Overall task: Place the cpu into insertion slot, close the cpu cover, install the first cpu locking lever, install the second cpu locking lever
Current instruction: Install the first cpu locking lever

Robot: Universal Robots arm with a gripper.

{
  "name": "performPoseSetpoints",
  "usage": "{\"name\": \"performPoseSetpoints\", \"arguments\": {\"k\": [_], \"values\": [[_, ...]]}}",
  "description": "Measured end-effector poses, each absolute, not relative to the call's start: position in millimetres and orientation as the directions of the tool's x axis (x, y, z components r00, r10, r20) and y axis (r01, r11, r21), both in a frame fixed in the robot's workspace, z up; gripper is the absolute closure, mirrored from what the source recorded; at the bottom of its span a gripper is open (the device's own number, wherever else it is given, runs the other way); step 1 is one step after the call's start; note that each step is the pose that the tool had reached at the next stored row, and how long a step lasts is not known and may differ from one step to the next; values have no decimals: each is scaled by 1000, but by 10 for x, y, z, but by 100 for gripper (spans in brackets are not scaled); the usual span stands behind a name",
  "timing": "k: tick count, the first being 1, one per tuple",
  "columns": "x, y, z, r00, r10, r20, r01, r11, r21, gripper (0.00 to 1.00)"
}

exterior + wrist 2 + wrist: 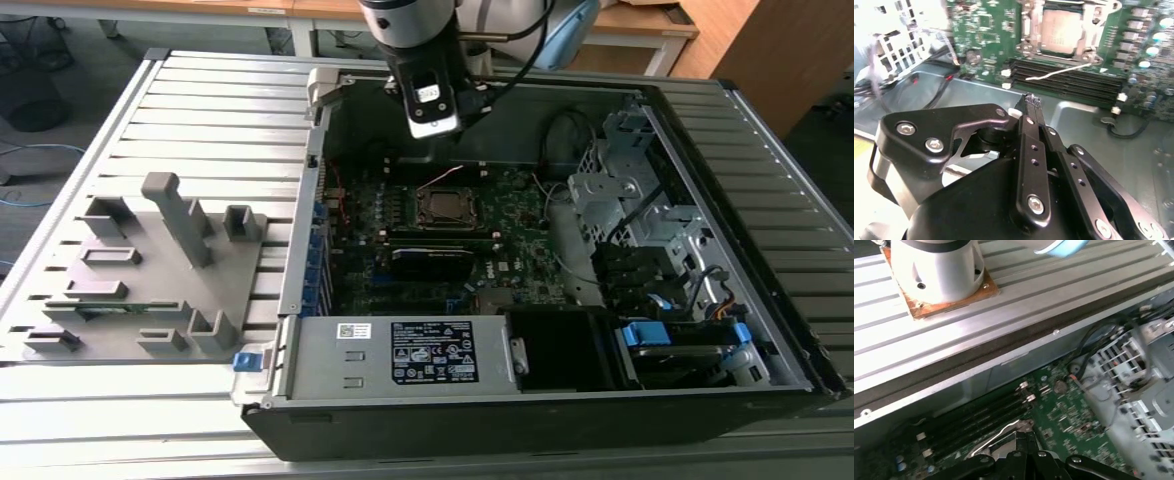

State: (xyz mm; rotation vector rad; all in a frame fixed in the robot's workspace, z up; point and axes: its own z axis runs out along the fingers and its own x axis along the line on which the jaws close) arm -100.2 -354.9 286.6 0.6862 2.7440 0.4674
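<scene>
Fingers of the one end effector (1032, 101) are pressed together, holding nothing, near the motherboard (989, 30). One cpu (1056, 31) sits in the insertion slot (422, 208), one cpu cover (1026, 37) framing it; one thin lever (1059, 71) juts out.

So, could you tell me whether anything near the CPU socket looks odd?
One thin locking lever sticks out askew from the insertion slot, slanting across the memory slots instead of lying along its rim; nothing else stands out.
</scene>
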Motion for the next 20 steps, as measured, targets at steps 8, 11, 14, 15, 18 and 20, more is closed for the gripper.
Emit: {"name": "performPoseSetpoints", "arguments": {"k": [8, 11, 14, 15, 18, 20], "values": [[-1000, -3549, 2835, -853, 493, -169, 412, 836, 363, 90], [-1000, -3549, 2798, -853, 492, -173, 412, 839, 356, 90], [-999, -3549, 2794, -853, 492, -174, 412, 839, 355, 90], [-1000, -3549, 2793, -853, 492, -173, 412, 839, 355, 90], [-1000, -3512, 2787, -853, 493, -174, 413, 839, 355, 90], [-1000, -3492, 2776, -852, 494, -174, 413, 839, 355, 90]]}}
